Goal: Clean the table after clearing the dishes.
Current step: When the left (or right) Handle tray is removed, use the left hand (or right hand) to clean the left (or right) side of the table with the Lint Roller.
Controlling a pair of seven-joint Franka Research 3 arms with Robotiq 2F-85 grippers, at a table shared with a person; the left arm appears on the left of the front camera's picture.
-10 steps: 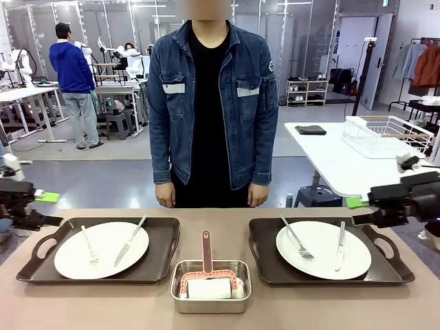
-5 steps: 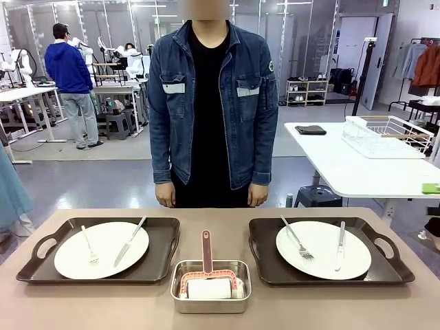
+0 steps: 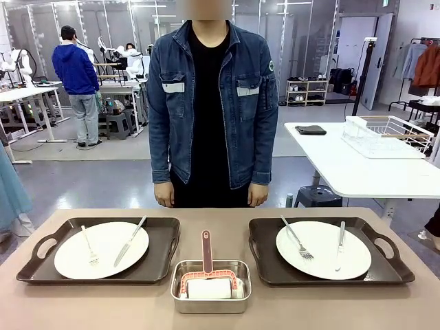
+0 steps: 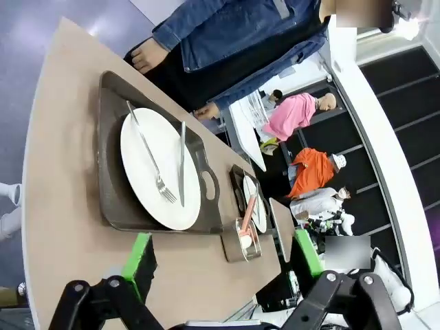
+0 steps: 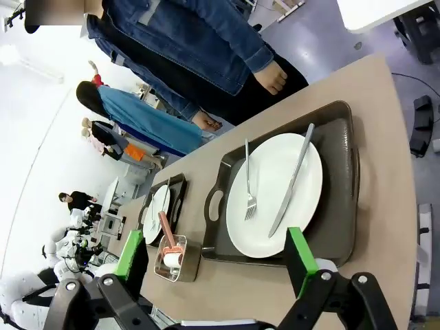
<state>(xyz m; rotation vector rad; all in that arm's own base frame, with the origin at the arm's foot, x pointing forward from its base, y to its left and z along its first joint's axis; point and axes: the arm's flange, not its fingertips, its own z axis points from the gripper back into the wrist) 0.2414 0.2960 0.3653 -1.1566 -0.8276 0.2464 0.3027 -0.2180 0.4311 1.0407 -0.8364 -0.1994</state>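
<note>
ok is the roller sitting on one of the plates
No, the roller lies in the steel pan between the left tray and the right tray.

We find no legible text, number or brand in any view. In the front view, the blue denim jacket [image 3: 213,103] of the person at upper centre carries a small round green patch [image 3: 271,67] on one sleeve and two pale rectangular chest strips [image 3: 173,88]; we cannot read any of them. A small green sign [image 3: 386,3] at the upper right edge is too small to read.
</note>
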